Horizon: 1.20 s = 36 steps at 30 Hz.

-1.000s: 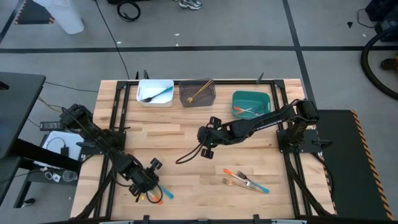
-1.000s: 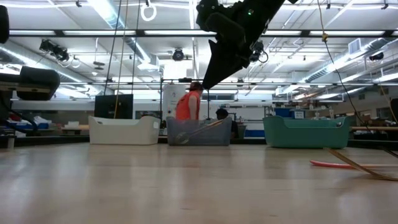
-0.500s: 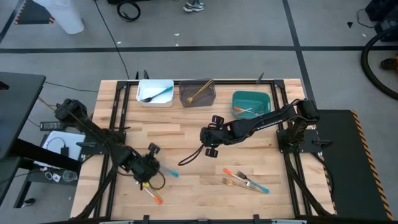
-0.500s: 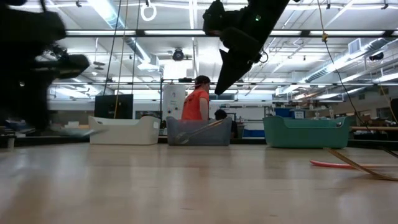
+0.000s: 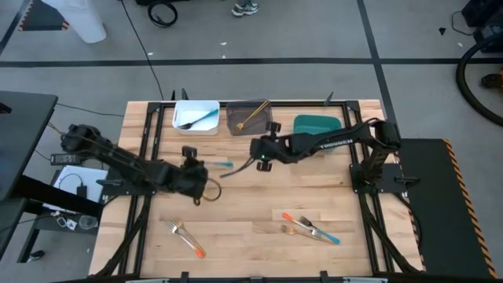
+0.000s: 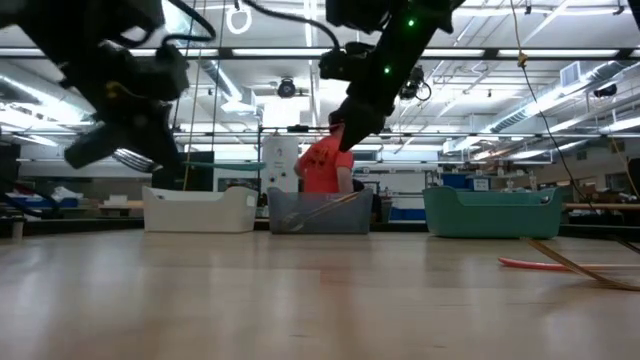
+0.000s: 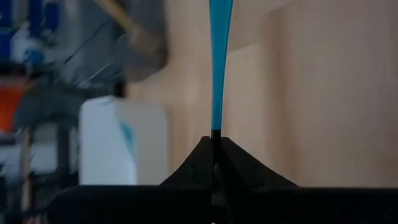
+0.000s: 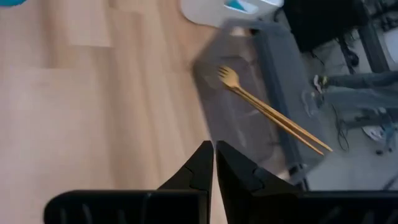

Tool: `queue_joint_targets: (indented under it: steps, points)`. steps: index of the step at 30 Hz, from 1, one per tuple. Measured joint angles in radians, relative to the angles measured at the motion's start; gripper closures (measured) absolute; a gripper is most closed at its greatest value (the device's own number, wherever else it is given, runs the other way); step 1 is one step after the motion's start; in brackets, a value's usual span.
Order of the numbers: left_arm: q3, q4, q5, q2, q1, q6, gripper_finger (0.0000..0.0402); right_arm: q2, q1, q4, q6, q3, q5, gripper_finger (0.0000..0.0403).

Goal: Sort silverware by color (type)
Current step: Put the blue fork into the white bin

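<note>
Wooden table [image 5: 259,204]: left gripper [image 5: 206,167] clamps blue-handled fork [image 5: 220,164] aloft; right gripper [image 5: 253,150], fingers nearly together, holds nothing near grey bin [image 5: 250,118].

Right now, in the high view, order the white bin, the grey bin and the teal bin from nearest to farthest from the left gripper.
1. White bin, just beyond the left gripper.
2. Grey bin, middle of the back row.
3. Teal bin, far right, partly under the right arm.
</note>
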Motion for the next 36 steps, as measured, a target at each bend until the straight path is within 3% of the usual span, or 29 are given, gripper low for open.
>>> queue_joint_targets:
  steps: [7, 14, 18, 24, 36]
  points:
    - [0.002, 0.037, -0.027, 0.0, 0.237, 0.019, 0.0382, 0.0, -0.093, 0.011, -0.052, 0.0, -0.056, 0.0373]
    - [0.002, 0.175, -0.013, 0.0, 0.463, 0.057, 0.0381, 0.0, -0.161, 0.064, -0.156, 0.0, -0.299, 0.0373]
    - [0.002, 0.25, 0.089, 0.0, 0.586, 0.122, 0.0381, 0.0, -0.196, 0.078, -0.236, 0.0, -0.439, 0.0373]
    - [0.018, 0.307, 0.233, 0.0, 0.741, 0.166, 0.0381, 0.0, -0.247, 0.103, -0.307, 0.0, -0.482, 0.0373]
    - [0.036, 0.367, 0.327, 0.022, 0.947, 0.29, 0.0381, -0.001, -0.316, 0.131, -0.336, 0.0, -0.584, 0.0373]
